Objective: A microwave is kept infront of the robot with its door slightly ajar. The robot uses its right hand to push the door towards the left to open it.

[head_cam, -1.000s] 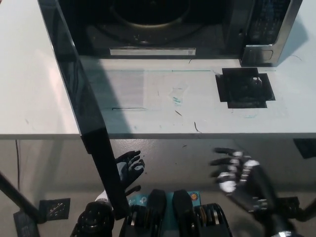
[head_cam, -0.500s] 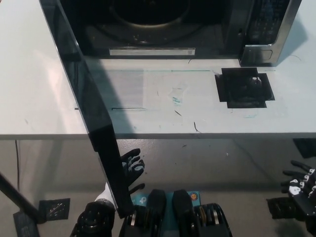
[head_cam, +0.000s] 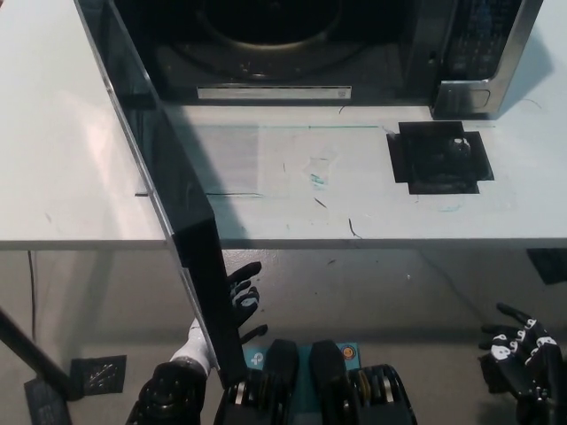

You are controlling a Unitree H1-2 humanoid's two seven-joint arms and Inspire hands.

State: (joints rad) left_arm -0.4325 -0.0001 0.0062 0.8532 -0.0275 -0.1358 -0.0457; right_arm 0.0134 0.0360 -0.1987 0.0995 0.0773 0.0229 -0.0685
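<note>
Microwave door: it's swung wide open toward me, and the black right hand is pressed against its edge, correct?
Not quite. The microwave door is swung wide open toward the robot, but the black right hand is not touching it. In the head view that hand sits far off at the lower right, below the table edge, fingers spread, holding nothing.

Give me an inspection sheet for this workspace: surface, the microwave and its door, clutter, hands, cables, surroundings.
Surface: white table, scuffed with pen marks; black tape square at right.
Job's things: microwave at the table's far edge; door swung wide open, reaching past the near edge.
Clutter: nothing seen.
Hands: left hand low, behind the door's end, fingers apart; right hand low at right, open, holding nothing.
Cables: thin dark cable under the table at left.
Surroundings: grey floor.
</note>
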